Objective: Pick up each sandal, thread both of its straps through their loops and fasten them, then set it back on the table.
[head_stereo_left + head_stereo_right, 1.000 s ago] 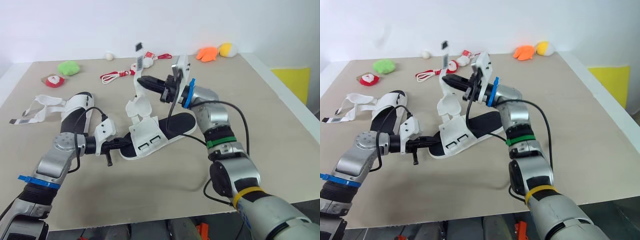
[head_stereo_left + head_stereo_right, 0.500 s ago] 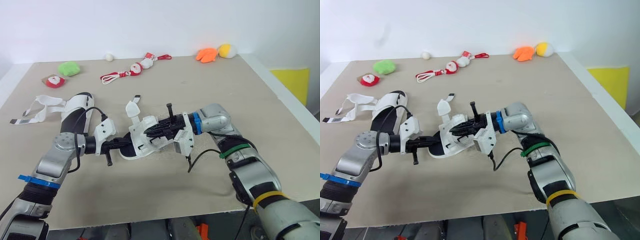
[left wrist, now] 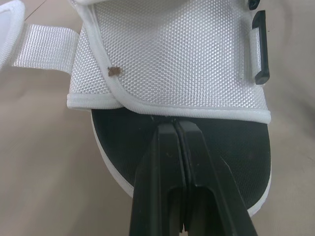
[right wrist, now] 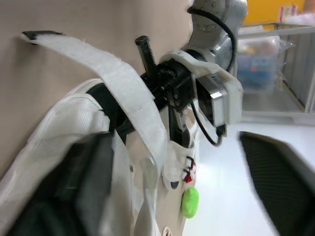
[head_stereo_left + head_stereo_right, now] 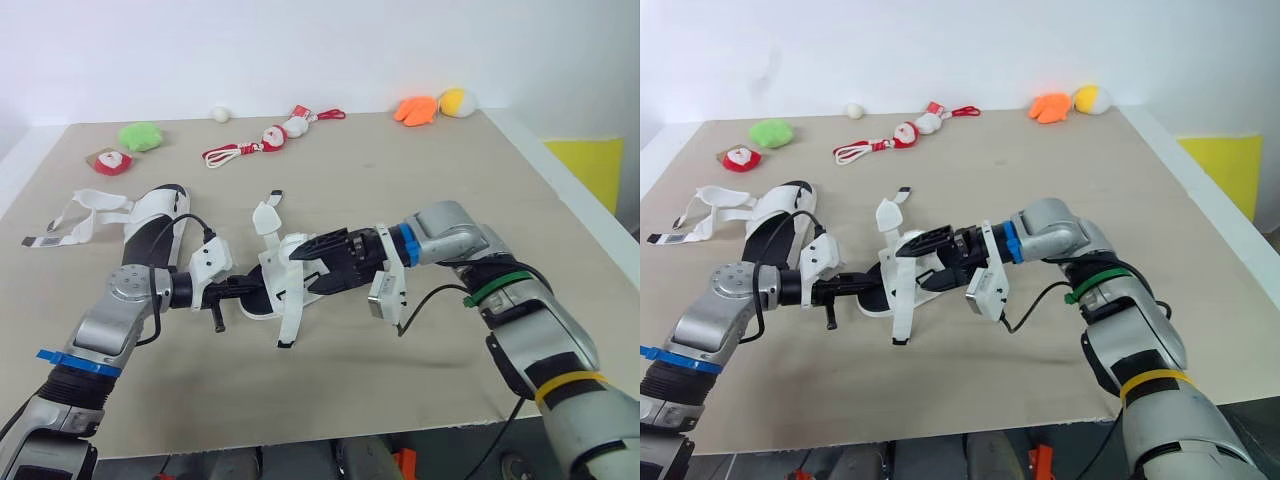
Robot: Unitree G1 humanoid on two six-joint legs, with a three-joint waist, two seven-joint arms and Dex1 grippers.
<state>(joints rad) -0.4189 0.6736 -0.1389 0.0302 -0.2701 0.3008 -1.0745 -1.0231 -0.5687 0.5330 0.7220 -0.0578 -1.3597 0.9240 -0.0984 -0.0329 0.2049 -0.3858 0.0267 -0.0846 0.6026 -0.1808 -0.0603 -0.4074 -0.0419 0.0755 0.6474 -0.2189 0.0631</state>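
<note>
At table centre, the left gripper (image 3: 174, 127) is shut and pressing down on the rounded end of the sole of a white mesh sandal (image 3: 167, 59) with a black footbed, steadying it low over the beige table (image 5: 430, 190).

The right gripper (image 5: 308, 268) comes in from the opposite side. Its black fingers are spread wide either side of the mesh upper and clamp nothing.

- Change: a second ago this gripper held a long white webbing strap (image 5: 290, 320) high above the sandal. It has since dropped to sandal height and let go.
- The strap now hangs off the near edge of the upper, with its dark tip at or just above the tabletop.
- A second, shorter white strap with a black tip (image 5: 266, 212) stands up at the far side, also free.
- A black plastic loop (image 3: 259, 49) on the upper has nothing through it.

Reading: the lift was a repositioning, not a threading. Both straps look unfastened, so this sandal is at an early stage. The right gripper probably needs a fresh grasp near a strap tip.

Further left lies the other white sandal with black footbed (image 5: 152, 215), straps splayed and apparently untouched.
</note>
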